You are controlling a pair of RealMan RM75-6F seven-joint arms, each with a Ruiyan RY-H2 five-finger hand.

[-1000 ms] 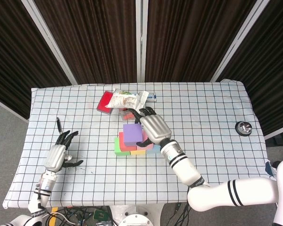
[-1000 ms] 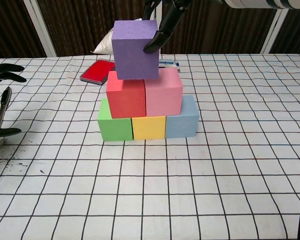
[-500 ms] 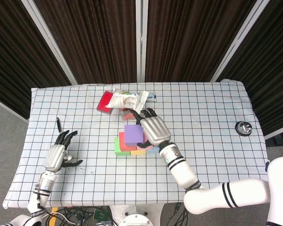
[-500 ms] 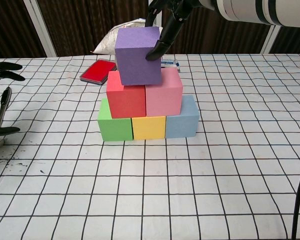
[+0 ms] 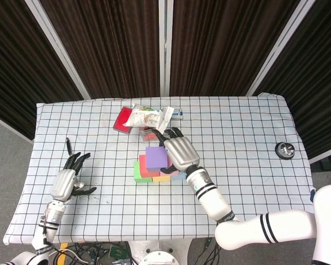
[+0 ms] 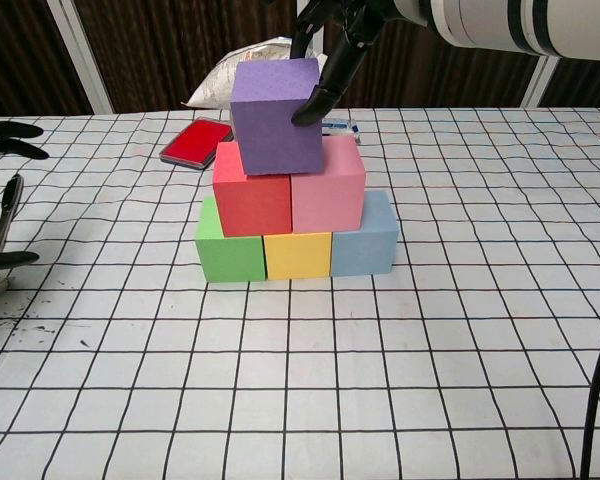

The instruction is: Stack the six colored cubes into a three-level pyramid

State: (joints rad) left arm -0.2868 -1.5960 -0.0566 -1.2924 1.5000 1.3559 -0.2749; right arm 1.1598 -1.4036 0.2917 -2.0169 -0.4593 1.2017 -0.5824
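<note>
Top cube's on, but letting go is the sketchy part

Right robot hand (image 6: 325, 50) grips the purple cube (image 6: 276, 115), which sits skewed atop the red cube (image 6: 252, 196) and pink cube (image 6: 327, 189); a dragging finger could topple it. Left robot hand (image 5: 66, 183) lies released.

I see even, bright overhead light and both views sharp. Soft short shadows on the table (image 6: 460, 330); the curtains (image 5: 121, 44) stay dark.
</note>
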